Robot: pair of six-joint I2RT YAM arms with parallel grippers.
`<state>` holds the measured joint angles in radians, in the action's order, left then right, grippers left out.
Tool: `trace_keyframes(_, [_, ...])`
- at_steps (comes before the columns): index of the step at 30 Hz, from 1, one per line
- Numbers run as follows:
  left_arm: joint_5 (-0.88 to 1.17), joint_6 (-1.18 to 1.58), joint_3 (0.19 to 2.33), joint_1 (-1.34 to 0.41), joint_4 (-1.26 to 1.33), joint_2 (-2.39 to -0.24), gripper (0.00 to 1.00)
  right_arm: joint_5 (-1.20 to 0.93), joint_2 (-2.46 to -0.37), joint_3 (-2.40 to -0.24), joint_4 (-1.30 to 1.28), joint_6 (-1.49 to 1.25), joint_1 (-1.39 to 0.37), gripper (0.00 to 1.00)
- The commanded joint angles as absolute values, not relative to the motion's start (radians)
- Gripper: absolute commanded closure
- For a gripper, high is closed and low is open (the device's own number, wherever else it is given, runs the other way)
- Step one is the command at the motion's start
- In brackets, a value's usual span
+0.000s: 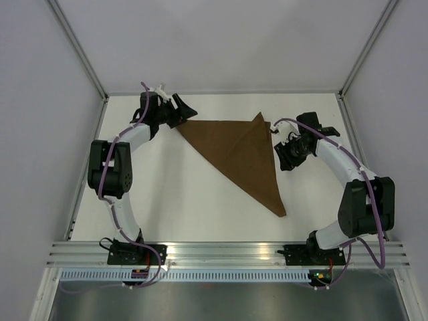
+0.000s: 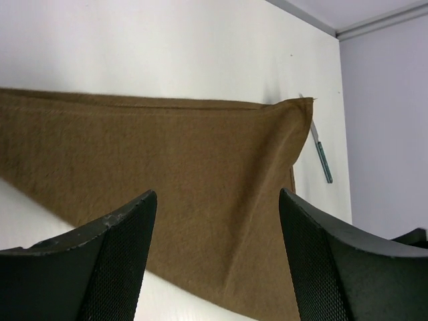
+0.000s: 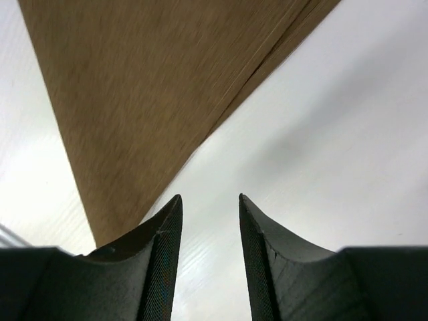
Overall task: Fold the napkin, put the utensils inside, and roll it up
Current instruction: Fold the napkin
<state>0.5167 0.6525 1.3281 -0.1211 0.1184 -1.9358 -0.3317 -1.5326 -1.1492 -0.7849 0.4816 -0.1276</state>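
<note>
The dark-brown napkin point(image 1: 244, 154) lies flat, folded into a triangle whose long point reaches toward the near right. My left gripper point(image 1: 183, 111) hovers at its far-left corner, jaws wide open; in the left wrist view the napkin point(image 2: 167, 154) spreads beneath the left gripper point(image 2: 217, 192) with nothing pinched. A slim whitish and teal utensil point(image 2: 323, 158) lies on the table just past the napkin's far corner, and shows as a small pale piece point(image 1: 272, 127) from above. My right gripper point(image 1: 285, 159) is open beside the napkin's right edge, and in its own view the right gripper point(image 3: 210, 196) is over bare table with the napkin point(image 3: 147, 80) to the left.
The white table point(image 1: 167, 200) is walled by pale panels on the left, back and right. An aluminium rail point(image 1: 227, 253) with both arm bases runs along the near edge.
</note>
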Motion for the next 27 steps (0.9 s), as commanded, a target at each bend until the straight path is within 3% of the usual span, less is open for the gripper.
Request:
trace_keyframes(1, [0.601,0.732,1.414,-0.146,0.231,-2.019,0.22,-0.359,-1.509,-1.094,-0.957,0.612,-0.118,0.54])
trace_keyframes(4, [0.614,0.756,1.437,-0.158,0.255,-2.072,0.23,-0.402,-1.535,-1.071,-1.037,0.675,-0.109,0.49])
trace_keyframes(19, [0.595,0.762,1.482,-0.181,0.247,-2.157,0.23,-0.574,-1.79,-1.123,-1.299,0.864,-0.089,0.41])
trace_keyframes(27, [0.552,0.761,1.519,-0.181,0.192,-2.195,0.23,-0.575,-1.899,-1.155,-1.328,0.87,-0.089,0.41])
